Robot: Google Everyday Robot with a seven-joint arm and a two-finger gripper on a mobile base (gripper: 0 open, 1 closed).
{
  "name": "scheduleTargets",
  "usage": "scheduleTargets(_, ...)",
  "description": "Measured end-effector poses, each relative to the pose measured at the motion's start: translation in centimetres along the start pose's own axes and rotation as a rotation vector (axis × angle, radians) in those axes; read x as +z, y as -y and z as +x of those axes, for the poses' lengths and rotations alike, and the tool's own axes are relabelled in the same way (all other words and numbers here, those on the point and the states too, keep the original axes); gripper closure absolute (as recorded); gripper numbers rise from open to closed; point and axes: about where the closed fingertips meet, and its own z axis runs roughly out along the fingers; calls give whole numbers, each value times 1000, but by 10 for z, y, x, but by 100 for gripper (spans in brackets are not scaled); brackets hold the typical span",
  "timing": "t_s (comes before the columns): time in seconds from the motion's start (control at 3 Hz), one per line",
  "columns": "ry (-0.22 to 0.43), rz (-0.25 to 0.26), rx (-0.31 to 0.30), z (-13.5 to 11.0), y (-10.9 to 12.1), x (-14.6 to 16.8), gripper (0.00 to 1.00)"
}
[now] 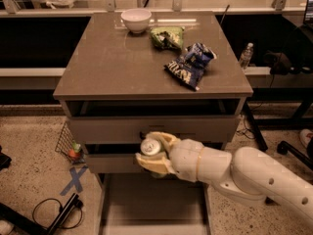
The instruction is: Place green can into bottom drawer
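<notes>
My gripper (155, 154) is shut on the green can (149, 147), of which I see mainly the silver top between the two cream fingers (151, 165). It holds the can in front of the middle drawer front, above the back of the open bottom drawer (151, 207). The bottom drawer is pulled out at the foot of the cabinet, with a bare grey floor and thin side walls. My white arm (244, 173) reaches in from the lower right.
On the cabinet top (112, 62) lie a white bowl (136, 19), a green snack bag (167, 36) and a blue snack bag (190, 65). A wire basket (68, 143) stands left of the cabinet. A blue tape cross (74, 180) and black cable (54, 212) lie on the floor. A water bottle (246, 56) stands right.
</notes>
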Motion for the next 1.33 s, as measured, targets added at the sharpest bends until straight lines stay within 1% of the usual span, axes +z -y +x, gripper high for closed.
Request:
scheduleTargets(0.33,-11,9,37,73,18,-17,100)
scheduleTargets(0.67,54,3,63,135,29,-18,100)
scheduleTargets(1.0,88,-5,110,154,25,-13,100)
scheduleTargets(1.33,73,-13,108,160,24,-4,100)
